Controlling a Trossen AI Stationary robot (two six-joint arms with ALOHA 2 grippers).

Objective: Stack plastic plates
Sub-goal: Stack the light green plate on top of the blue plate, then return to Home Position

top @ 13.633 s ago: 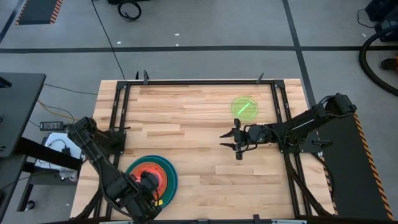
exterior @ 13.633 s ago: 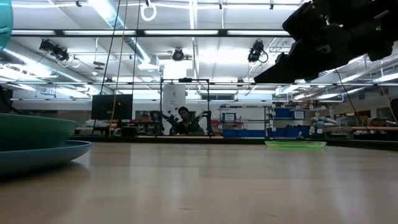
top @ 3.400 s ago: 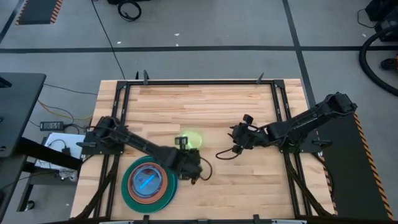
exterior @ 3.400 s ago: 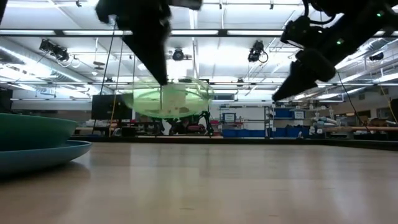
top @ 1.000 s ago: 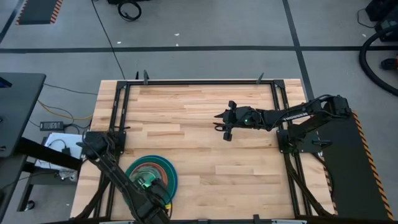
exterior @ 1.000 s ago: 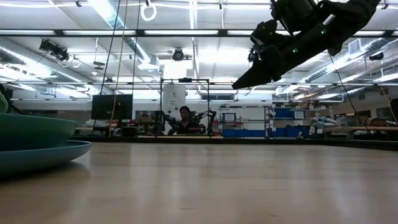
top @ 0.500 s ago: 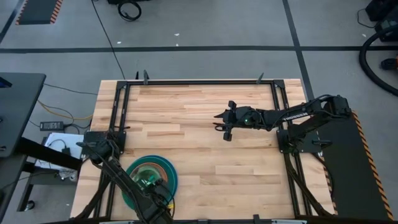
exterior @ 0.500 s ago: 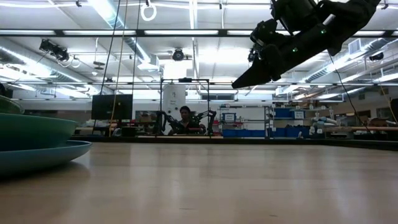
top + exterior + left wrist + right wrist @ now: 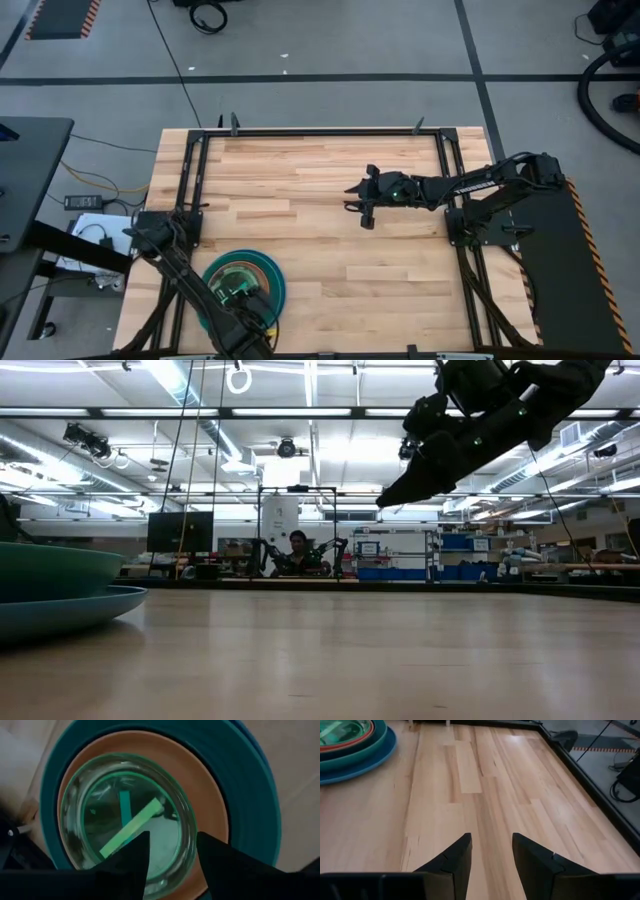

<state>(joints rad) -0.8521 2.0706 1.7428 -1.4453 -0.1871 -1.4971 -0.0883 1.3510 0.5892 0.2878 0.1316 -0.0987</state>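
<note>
The plastic plates sit in one stack [image 9: 268, 275] at the table's near left, seen also in the low view [image 9: 60, 585] and the right wrist view [image 9: 350, 740]. A translucent lime green plate [image 9: 130, 820] lies on top, inside a terracotta plate [image 9: 205, 795], a teal one [image 9: 240, 785] and a blue one [image 9: 265, 775]. My left gripper [image 9: 243, 298] hovers over the stack, open [image 9: 172, 852], its fingers above the lime plate's rim. My right gripper [image 9: 360, 205] hangs open [image 9: 492, 850] above the table's middle, with nothing between its fingers.
Black frame rails [image 9: 448, 170] run along the table's sides and far edge. Bare wood [image 9: 330, 270] stretches from the stack to the right rail. A person [image 9: 296, 545] sits in the room beyond the far edge.
In the low view, the lime green plate's rim stood up above the stack a second ago; it has since sunk level into the stack and out of that view.
</note>
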